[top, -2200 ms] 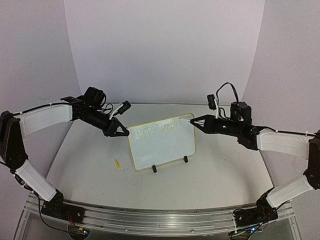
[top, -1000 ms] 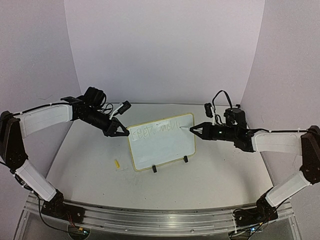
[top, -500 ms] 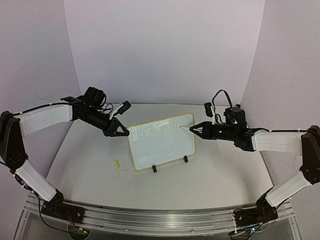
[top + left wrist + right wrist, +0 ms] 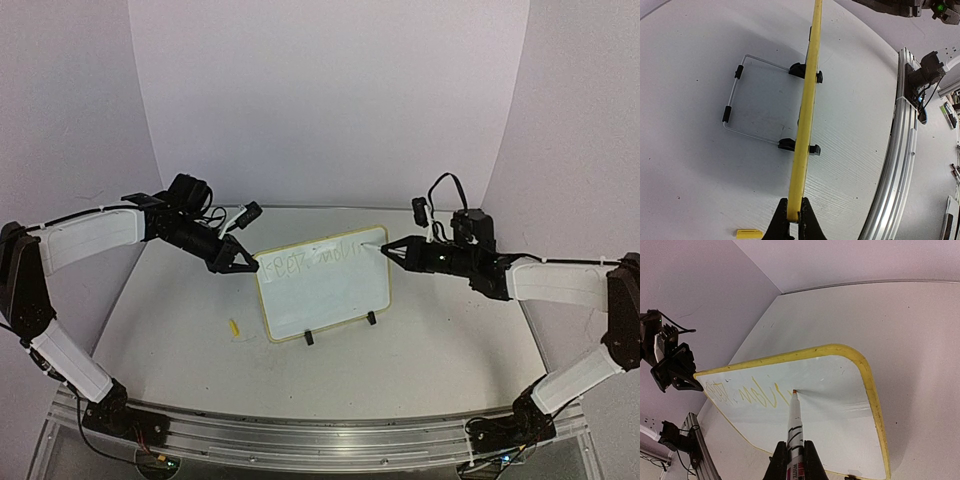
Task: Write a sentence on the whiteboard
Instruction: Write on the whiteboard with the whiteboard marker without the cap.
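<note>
Overhead, the whiteboard [image 4: 322, 285] stood near the middle of the worktop [image 4: 430, 350], propped on its two black clip feet [image 4: 309, 338] with its long axis running left to right. The left gripper [image 4: 247, 264] was pressed together on the board's upper left corner. The right gripper [image 4: 392, 250] pinched a marker [image 4: 383, 247] whose tip met the face close to the upper right corner. The sentence [image 4: 318, 257], a faint yellow-green line, ran along the top edge. A small yellow cap [image 4: 235, 327] lay on the worktop left of the board, apart from it.

Left wrist view: the board appeared edge-on, its yellow rim clamped between the closed fingers, with a wire stand [image 4: 727, 114] behind it.

Right wrist view: the marker pointed straight away from the hand, its tip touching the face just past the last stroke. Blank surface lay onward to the rounded rim and, more broadly, below the line. Judged from this, the right arm alone was placed to write. The line's axis left some room before the rim, so more writing along the same line seemed likely.
</note>
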